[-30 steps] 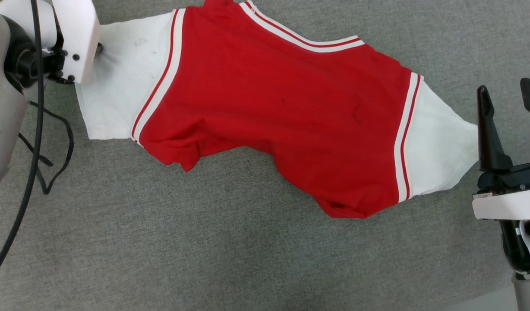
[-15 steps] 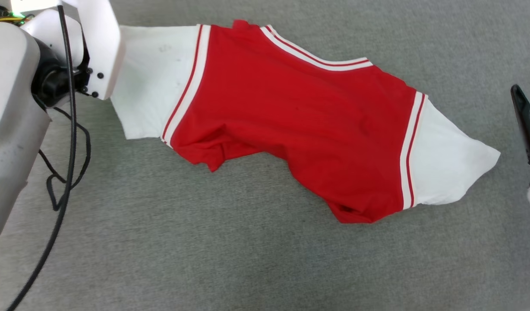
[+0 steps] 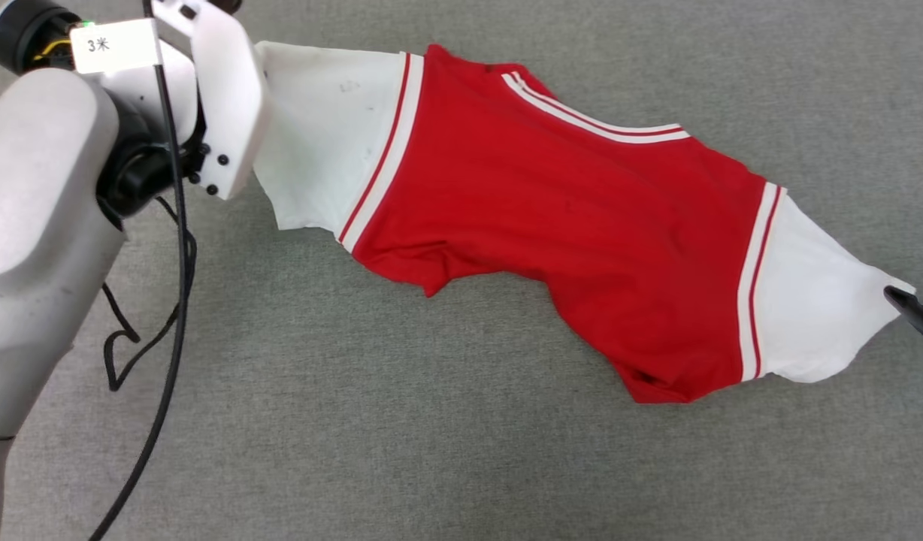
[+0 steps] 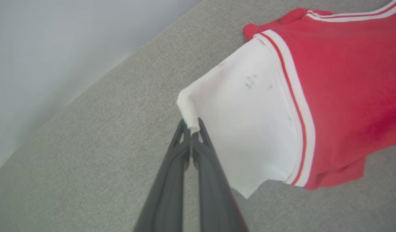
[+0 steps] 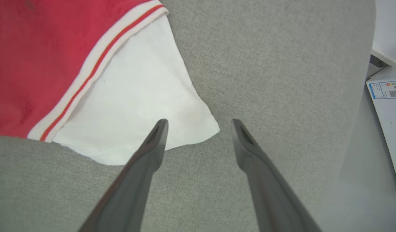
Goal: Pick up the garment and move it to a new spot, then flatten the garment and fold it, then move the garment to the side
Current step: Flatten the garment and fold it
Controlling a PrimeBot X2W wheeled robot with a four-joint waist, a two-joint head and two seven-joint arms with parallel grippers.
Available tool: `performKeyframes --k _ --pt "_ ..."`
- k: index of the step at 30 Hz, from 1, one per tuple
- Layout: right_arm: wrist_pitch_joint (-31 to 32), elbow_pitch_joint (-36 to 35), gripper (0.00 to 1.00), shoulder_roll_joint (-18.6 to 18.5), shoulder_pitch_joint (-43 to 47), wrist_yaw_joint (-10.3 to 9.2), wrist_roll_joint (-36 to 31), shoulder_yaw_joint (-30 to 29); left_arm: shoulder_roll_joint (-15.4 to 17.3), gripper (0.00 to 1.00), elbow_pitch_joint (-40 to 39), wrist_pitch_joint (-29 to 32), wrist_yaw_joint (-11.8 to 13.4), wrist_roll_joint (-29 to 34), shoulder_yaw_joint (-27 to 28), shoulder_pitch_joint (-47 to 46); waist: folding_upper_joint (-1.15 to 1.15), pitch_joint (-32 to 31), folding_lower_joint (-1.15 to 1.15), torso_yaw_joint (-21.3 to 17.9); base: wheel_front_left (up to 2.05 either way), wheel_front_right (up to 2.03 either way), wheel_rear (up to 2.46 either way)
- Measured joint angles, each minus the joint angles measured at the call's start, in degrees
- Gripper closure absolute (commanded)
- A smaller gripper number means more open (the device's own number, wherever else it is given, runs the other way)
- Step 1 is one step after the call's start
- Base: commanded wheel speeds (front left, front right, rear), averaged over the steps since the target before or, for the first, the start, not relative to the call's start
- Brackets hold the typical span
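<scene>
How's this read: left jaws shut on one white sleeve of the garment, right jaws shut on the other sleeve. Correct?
Not the right side. The right gripper has its jaws open beside the other sleeve, gripping nothing, as the right wrist view shows. The left gripper is shut on one white sleeve of the garment, as stated.

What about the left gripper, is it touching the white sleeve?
Touching. In the left wrist view the left gripper pinches the red jersey's white sleeve corner.
</scene>
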Motion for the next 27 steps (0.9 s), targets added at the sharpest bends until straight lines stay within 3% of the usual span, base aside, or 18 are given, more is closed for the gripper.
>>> performKeyframes --k 9,22,23,24,25,27 --pt "5.6 8.5 0.00 0.4 -6.6 0.00 -0.1 6.0 -1.5 1.00 -1.8 -1.0 0.0 0.5 -1.0 -1.3 0.00 2.7 0.00 2.3 0.00 0.00 0.00" --pt "4.2 16.0 0.00 -0.1 -11.5 -0.55 2.7 16.7 -0.9 1.00 -1.0 -3.0 0.0 -0.2 -2.9 -3.5 0.00 5.5 -0.02 3.6 0.00 0.00 0.00" --pt "4.0 16.3 0.52 -0.3 -12.0 -0.55 3.2 17.4 -0.9 1.00 -0.8 -3.0 0.0 -0.3 -3.1 -3.7 0.00 5.5 -0.01 3.5 0.00 0.00 0.00" --pt "3.2 16.6 0.95 -0.4 -12.3 -0.55 3.6 18.1 -0.8 1.00 -0.6 -3.2 0.0 -0.6 -3.2 -3.9 0.00 5.4 -0.01 3.4 0.00 0.00 0.00" --pt "2.6 16.9 1.00 -0.4 -12.6 -0.55 4.1 18.8 -0.8 1.00 -0.4 -3.5 0.0 -0.6 -3.4 -3.9 0.00 5.2 -0.02 3.3 0.00 0.00 0.00" --pt "1.0 17.6 1.00 -0.1 -13.0 -0.36 4.8 20.2 -0.8 1.00 0.3 -4.0 0.0 -1.2 -3.8 -3.9 0.00 4.8 -0.01 3.1 0.00 0.00 0.00"
